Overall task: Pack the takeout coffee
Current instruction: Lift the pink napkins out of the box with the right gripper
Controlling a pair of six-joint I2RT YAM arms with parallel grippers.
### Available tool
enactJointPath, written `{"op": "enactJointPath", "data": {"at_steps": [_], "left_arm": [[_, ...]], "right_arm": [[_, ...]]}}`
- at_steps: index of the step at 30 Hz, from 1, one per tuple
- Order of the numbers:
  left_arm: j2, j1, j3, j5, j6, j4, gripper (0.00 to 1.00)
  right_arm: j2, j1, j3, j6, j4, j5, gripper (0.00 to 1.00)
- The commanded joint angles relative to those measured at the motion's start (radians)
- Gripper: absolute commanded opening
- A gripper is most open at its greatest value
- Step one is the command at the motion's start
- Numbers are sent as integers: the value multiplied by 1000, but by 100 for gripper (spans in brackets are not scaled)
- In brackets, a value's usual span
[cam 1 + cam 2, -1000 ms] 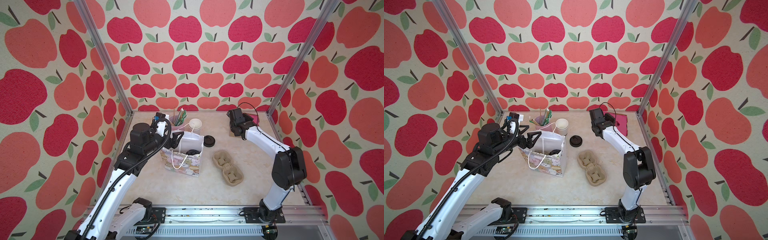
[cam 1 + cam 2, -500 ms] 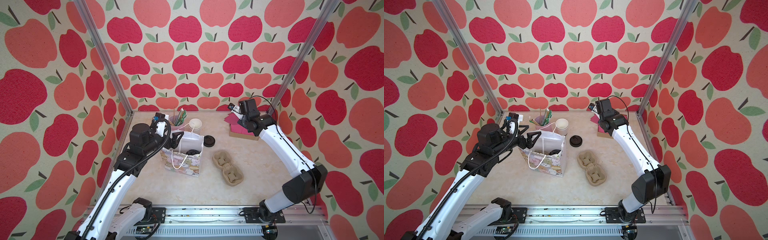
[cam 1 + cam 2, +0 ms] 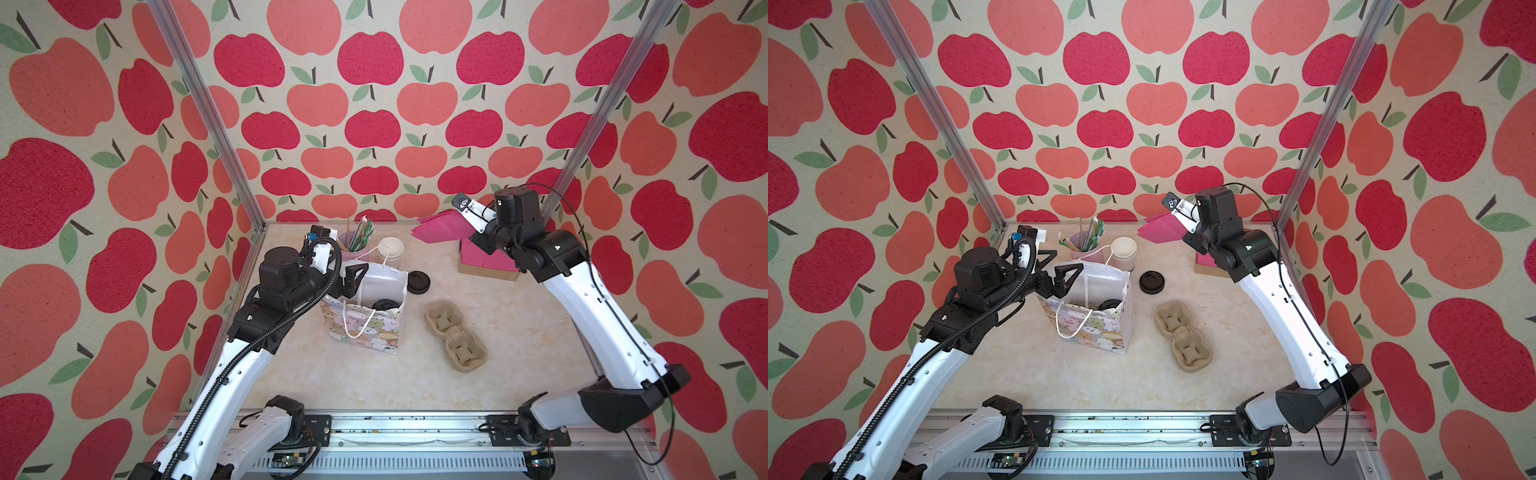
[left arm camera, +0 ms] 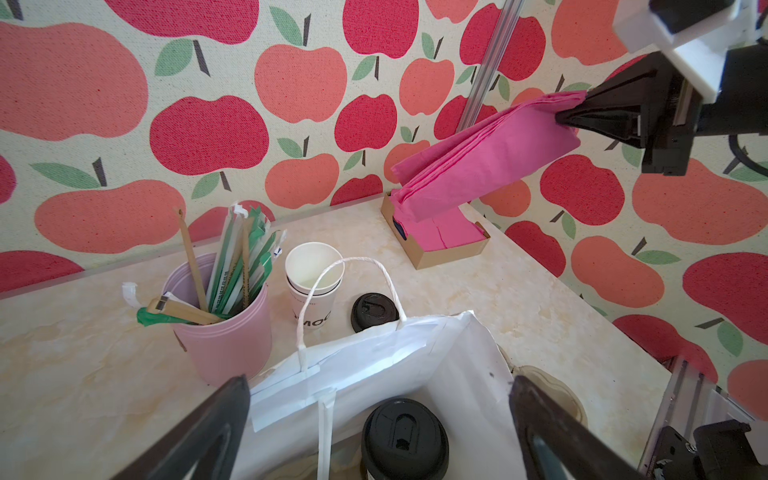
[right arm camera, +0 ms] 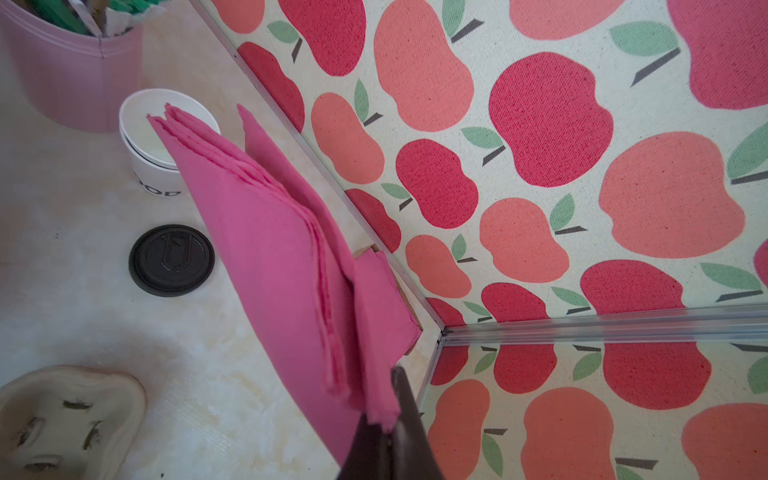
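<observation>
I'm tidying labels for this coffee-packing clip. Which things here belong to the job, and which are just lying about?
In the job: lidded coffee cup, standing in the gift bag; pink napkins pinched by the right gripper, probably going in.
Lying about: nested white cups, loose black lid, pink straw cup, pulp cup carrier, napkin box.

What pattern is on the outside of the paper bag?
Pastel cartoon animal faces on the paper bag, clearest in a top view.

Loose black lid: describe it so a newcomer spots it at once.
In a top view, find the patterned paper bag standing mid-table. Just right of it, in front of the stacked white cups, a round black lid lies flat on the tabletop. The other black lid sits inside the bag.
</observation>
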Motion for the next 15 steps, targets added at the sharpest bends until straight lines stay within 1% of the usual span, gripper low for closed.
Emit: {"op": "enactJointPath", "data": {"at_steps": [1, 5, 11, 15], "left_arm": [[-17, -6, 1, -18, 16, 6, 99], [-22, -6, 2, -27, 25, -2, 99], [-32, -6, 1, -47, 28, -5, 99], [-44, -6, -7, -60, 24, 6, 99]], "right_arm": [[-26, 26, 56, 63, -50, -86, 0], [-30, 52, 103, 101, -71, -138, 0], [-32, 77, 166, 185, -103, -262, 0], [-18, 93, 197, 220, -130, -320, 0]]}}
